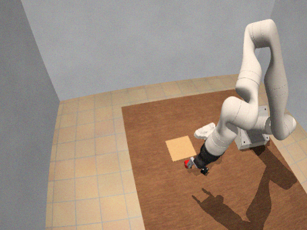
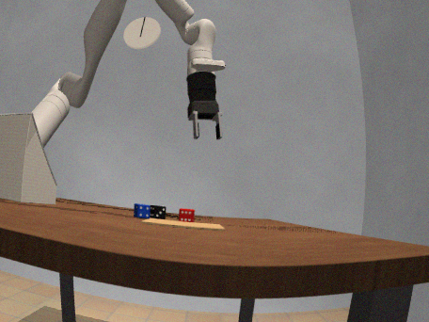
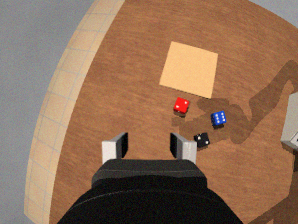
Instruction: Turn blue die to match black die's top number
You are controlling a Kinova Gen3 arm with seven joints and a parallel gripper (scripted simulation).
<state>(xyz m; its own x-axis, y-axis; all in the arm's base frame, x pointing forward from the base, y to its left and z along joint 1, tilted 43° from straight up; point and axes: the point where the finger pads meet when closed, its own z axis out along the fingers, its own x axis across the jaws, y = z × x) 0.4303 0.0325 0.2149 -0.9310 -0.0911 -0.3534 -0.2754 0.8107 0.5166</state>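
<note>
The blue die (image 2: pixel 141 211) (image 3: pixel 218 118) lies on the table off the mat; its top seems to show six in the wrist view. The black die (image 2: pixel 158 212) (image 3: pixel 201 140) lies near it, apart from it; its top seems to show two, but is small. The red die (image 1: pixel 185 163) (image 2: pixel 186 215) (image 3: pixel 181 105) lies just off the edge of the tan mat (image 1: pixel 180 148) (image 2: pixel 202 226) (image 3: pixel 190 70), which is flat. My gripper (image 2: pixel 207 137) (image 3: pixel 149 141) is open and empty, high above the table. The arm hides the blue die in the top view.
The arm's base (image 1: pixel 253 138) (image 2: pixel 28 162) stands on the wooden table (image 1: pixel 151 121) (image 2: pixel 282 249) (image 3: pixel 125 90), on the dice's side away from the red die. Shadows of the arm fall near the dice.
</note>
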